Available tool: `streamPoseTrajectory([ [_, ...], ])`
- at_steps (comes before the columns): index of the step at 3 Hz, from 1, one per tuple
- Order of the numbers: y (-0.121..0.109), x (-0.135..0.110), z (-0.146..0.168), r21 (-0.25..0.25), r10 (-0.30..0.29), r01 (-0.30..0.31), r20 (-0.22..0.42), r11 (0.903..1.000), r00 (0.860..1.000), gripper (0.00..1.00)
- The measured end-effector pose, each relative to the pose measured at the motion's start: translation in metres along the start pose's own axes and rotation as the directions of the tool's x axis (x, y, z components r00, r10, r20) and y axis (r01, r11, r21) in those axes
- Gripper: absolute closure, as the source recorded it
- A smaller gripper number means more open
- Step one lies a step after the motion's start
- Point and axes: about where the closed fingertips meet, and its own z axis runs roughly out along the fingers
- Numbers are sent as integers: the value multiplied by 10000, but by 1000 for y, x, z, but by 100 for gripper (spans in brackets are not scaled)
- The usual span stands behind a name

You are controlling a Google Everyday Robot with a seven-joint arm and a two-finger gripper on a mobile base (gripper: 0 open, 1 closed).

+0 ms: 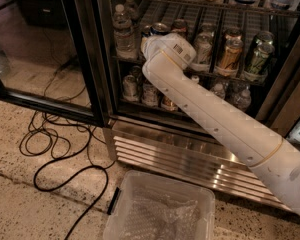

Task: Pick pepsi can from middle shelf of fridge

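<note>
Camera view: small blue aluminium pepsi can (pixel 159 29) with a silver top stands upright in a lane of the dark wire middle shelf (pixel 210 74), upper centre of the frame. Only its lid and a strip of blue upper wall show; logo not visible, lower body hidden behind the arm.

Two-finger gripper (pixel 149 40) is inside the fridge, at the can's lower left and against it. It is hidden by the white wrist housing (pixel 172 51), so open or closed: cannot tell. White tubular arm (pixel 225 119) runs from the lower right corner up to the shelf.

Same shelf, left of the can: clear plastic water bottle (pixel 124 31). Right of it: gold-orange can (pixel 230 54), then green can (pixel 257 59).

Large black-framed glass-door fridge (pixel 85 54) has a ribbed stainless-steel base grille (pixel 190 159). Rack of small bottles (pixel 140 89) sits below the middle shelf.

Lower centre: clear plastic bin (pixel 140 181) on the speckled floor (pixel 20 204). Black cable (pixel 65 170) loops at lower left.
</note>
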Motion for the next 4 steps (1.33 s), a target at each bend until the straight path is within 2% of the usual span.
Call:
streamPoseTrajectory([
  [1, -1, 17, -16, -247, 836, -861, -895, 9960, 9925, 100],
  [2, 1, 19, -17, -309, 893, -929, -1013, 9952, 9908, 100],
  [3, 3, 30, -31, -333, 1142, -1209, -1572, 9921, 9809, 100],
  [4, 5, 48, -62, -99, 1891, -1980, -2533, 9802, 9487, 100],
])
